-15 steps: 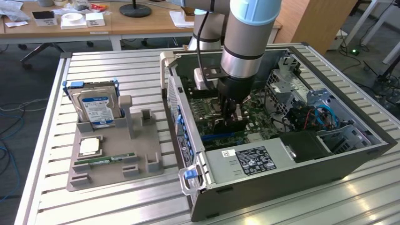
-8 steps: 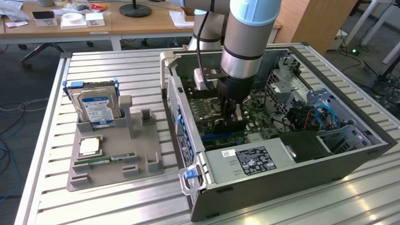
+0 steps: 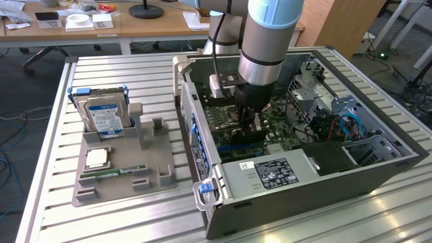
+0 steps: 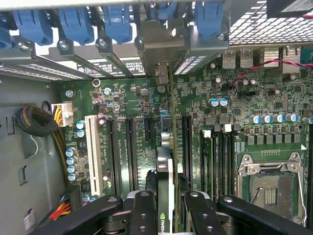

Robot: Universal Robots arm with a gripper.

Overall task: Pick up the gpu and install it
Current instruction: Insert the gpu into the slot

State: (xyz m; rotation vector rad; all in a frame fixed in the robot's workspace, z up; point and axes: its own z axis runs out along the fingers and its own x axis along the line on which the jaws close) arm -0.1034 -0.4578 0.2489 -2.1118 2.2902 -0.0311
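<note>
Exterior view, nearest edge: power supply is sitting at the 6 o'clock end of the open PC case. Just behind it, gripper is reaching down into the case, fingers pinching the gpu between them. Card is standing on edge over the motherboard among the expansion slots, with its metal bracket meeting the rear wall by the blue latches. Can't tell if it's seated. Parts tray is lying at 9 o'clock of the case, carrying a hard drive and a memory stick. Desk is showing at 11 o'clock, farthest back.
</note>
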